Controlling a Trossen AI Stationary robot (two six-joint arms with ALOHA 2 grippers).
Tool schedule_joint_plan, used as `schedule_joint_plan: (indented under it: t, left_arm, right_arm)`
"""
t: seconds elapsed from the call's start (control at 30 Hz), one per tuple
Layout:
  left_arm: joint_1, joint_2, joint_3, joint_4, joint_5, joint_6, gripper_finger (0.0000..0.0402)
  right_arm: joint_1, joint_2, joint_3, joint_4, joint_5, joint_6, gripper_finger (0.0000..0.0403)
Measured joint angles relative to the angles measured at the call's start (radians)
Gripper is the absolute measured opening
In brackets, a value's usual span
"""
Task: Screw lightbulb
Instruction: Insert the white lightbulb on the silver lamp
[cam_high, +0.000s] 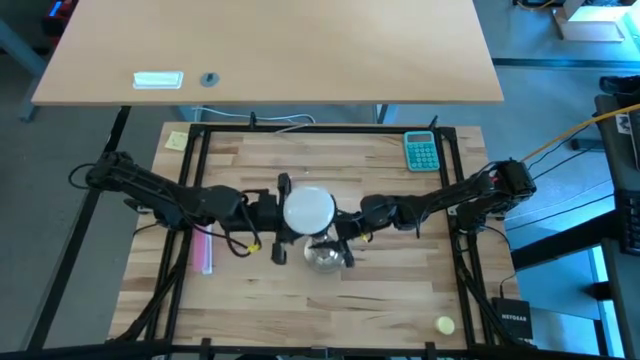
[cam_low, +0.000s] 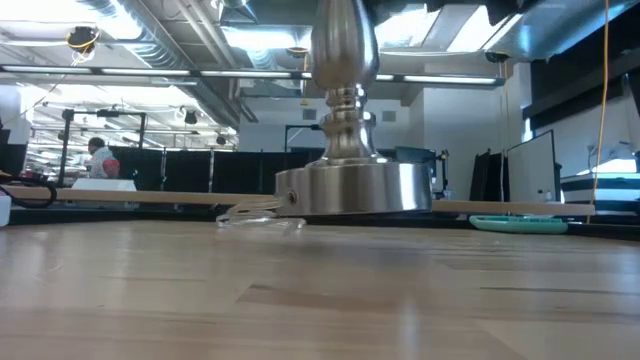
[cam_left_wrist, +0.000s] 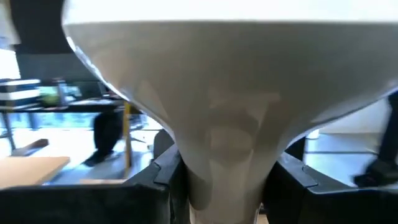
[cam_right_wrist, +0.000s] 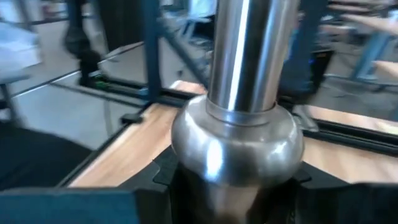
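The white frosted lightbulb (cam_high: 308, 210) stands globe up over the silvery socket stand (cam_high: 322, 255), whose round base (cam_low: 355, 186) hangs above the wooden table. My left gripper (cam_high: 283, 216) comes in from the left and is shut on the bulb. My right gripper (cam_high: 348, 224) comes in from the right and is shut on the stand's stem (cam_low: 345, 60). Whether the bulb's base sits in the socket is hidden. My left gripper pinches the bulb's narrow neck (cam_left_wrist: 224, 168) just below the globe, one finger (cam_left_wrist: 163, 180) on each side. The fingers lie level, coming from the table's left. The bulb stands upright, globe up, well above the table. My right gripper holds the stand's stem at its rounded bulge (cam_right_wrist: 236, 140), between its two fingers (cam_right_wrist: 163, 175). The fingers lie level across the upright stem, coming from the table's right. The stand's base is off the table.
A teal calculator (cam_high: 422, 150) lies at the far right, a yellow note (cam_high: 177, 140) at the far left, a pink strip (cam_high: 205, 250) near the left arm, and a small yellow thing (cam_high: 445, 323) at the near right. A clear plastic piece (cam_low: 262, 218) lies beside the stand.
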Motion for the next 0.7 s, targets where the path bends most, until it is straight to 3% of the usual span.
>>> schedule_joint_plan:
  t: [0.43,0.6,0.7]
  left_arm:
    - [0.031,0.002,-0.001,-0.047,0.425,0.114,0.0137]
    - [0.074,0.008,-0.002,-0.071,0.603,0.162,0.0137]
    - [0.083,0.007,-0.002,-0.081,0.61,0.147,0.0137]
  right_arm:
    - [0.038,0.001,0.071,-0.185,-0.237,0.015,0.0141]
    - [0.038,0.015,0.073,-0.193,-0.254,0.01,0.0141]
    - [0.038,0.018,0.073,-0.193,-0.227,0.008,0.0141]
